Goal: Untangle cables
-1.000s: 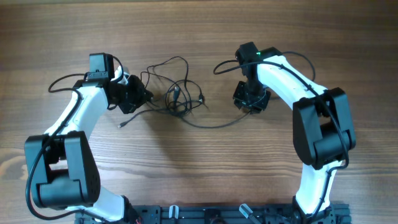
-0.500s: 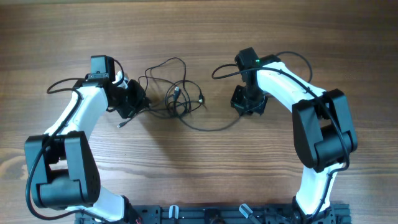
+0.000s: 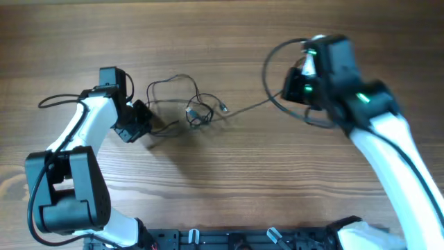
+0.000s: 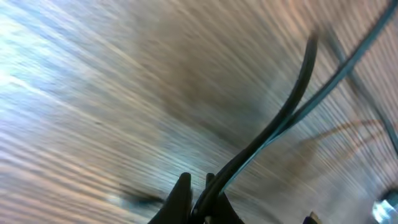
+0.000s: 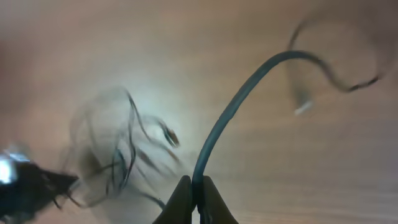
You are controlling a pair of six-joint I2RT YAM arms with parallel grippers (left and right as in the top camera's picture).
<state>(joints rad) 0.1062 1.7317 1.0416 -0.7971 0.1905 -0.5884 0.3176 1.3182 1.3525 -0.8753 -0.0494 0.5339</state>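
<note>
We counted two grippers, left gripper (image 3: 143, 125) and right gripper (image 3: 295, 92), one table (image 3: 222, 184), one tangle of cables (image 3: 195, 112), strands uncountable.

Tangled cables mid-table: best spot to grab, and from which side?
Probably the open loop above the knot. It is a single strand lying flat with nothing crossing it, while the knot is bunched. Come straight down from above, claw fingers straddling the strand.

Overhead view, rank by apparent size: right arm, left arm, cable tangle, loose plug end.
1. Right arm, but it sits nearer the camera, so its lead over the left is unsure.
2. Left arm.
3. Cable tangle.
4. Plug end.
</note>
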